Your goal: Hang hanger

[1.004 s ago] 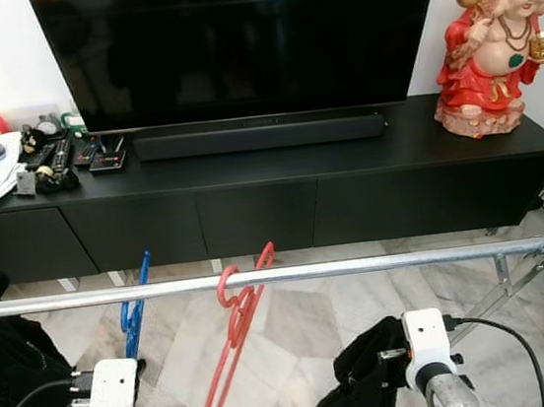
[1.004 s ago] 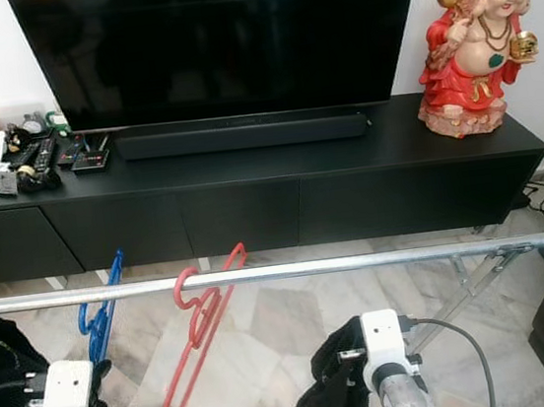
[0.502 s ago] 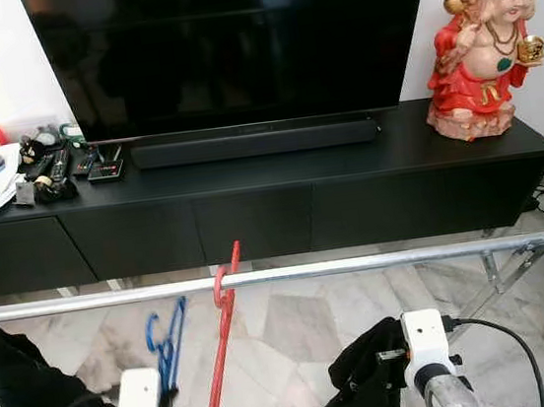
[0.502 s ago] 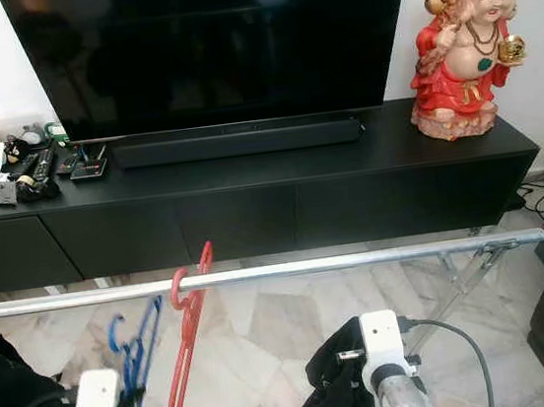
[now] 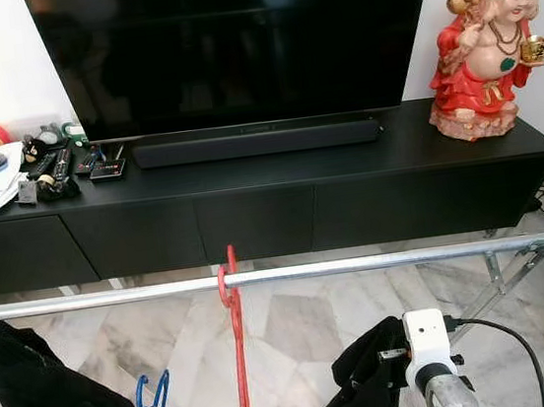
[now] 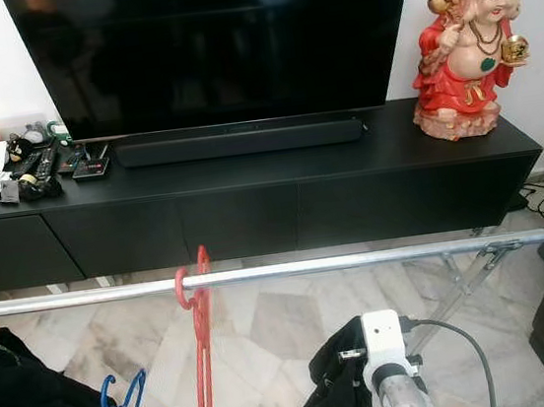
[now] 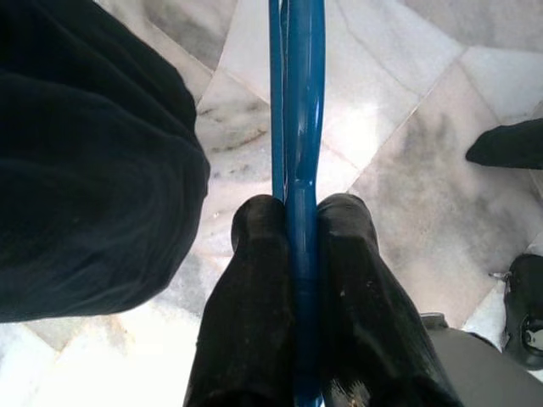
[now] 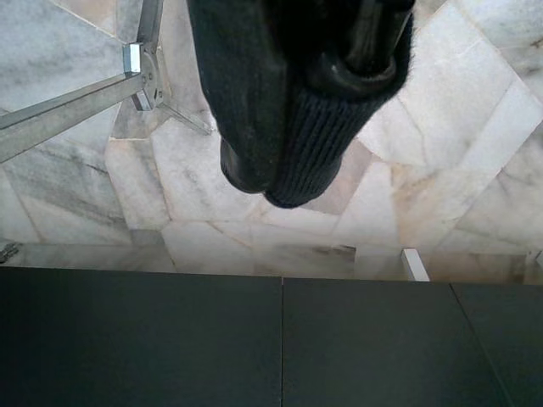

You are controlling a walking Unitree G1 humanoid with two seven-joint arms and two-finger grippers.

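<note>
Left gripper (image 7: 299, 233) well above floor, jaws clamped on blue hanger (image 7: 299, 110); hanger shaft squeezed between both fingers, running on ahead over marble floor (image 7: 407, 127). Right gripper (image 8: 339, 51) clamped on black garment (image 8: 280, 110), cloth draped over fingers. Beyond, red hanger (image 5: 237, 347) hooked on metal rail (image 5: 378, 261). Farther back, black TV cabinet (image 5: 252, 206), red figurine (image 5: 481, 49) on its right end.

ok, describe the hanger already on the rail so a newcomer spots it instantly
Find the silver metal rail crossing in front of the black TV cabinet. The red plastic hanger hooks over it left of centre, hanging edge-on. The blue plastic hanger is instead clamped in the left gripper fingers, below the rail.
</note>
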